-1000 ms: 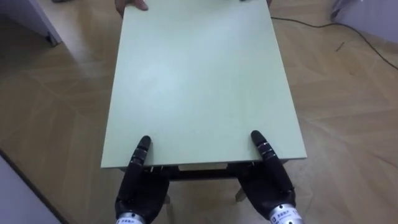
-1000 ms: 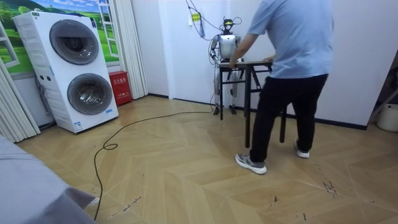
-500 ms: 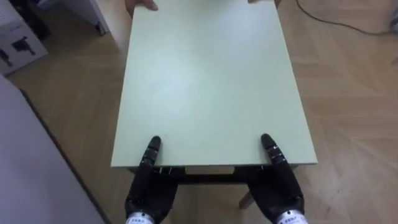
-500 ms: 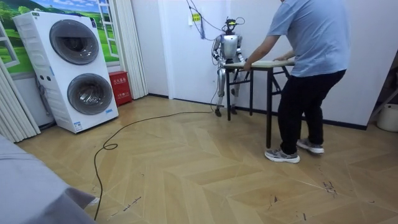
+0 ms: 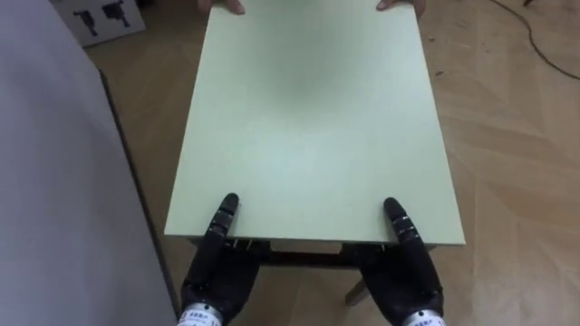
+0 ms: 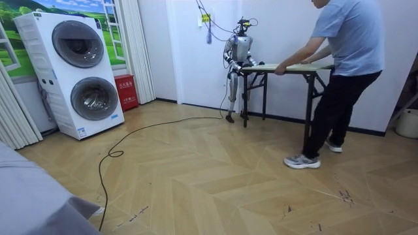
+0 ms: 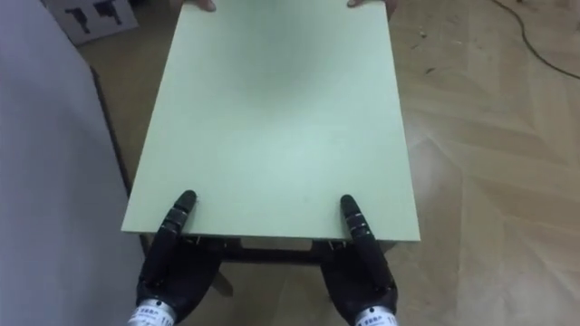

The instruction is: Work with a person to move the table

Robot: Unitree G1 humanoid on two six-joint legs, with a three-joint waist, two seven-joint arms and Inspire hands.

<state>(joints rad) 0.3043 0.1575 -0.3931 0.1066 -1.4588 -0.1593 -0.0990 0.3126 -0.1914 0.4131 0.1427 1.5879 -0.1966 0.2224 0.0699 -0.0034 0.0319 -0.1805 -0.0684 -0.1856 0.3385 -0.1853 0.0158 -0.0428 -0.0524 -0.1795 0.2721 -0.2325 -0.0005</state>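
Evidently the table [image 5: 313, 118] runs lengthwise from robot to person [image 6: 346, 46], with left hand [image 5: 217, 276] and right hand [image 5: 403, 276] each clamped on its near short edge, thumbs on top.

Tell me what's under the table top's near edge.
The left robot hand and right robot hand reach under the table top, with a dark frame between; the top covers everything further in.

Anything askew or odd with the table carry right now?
Nothing stands out. The pale green rectangular table looks level, with the left hand and right hand at its near edge and the person holding the far edge.
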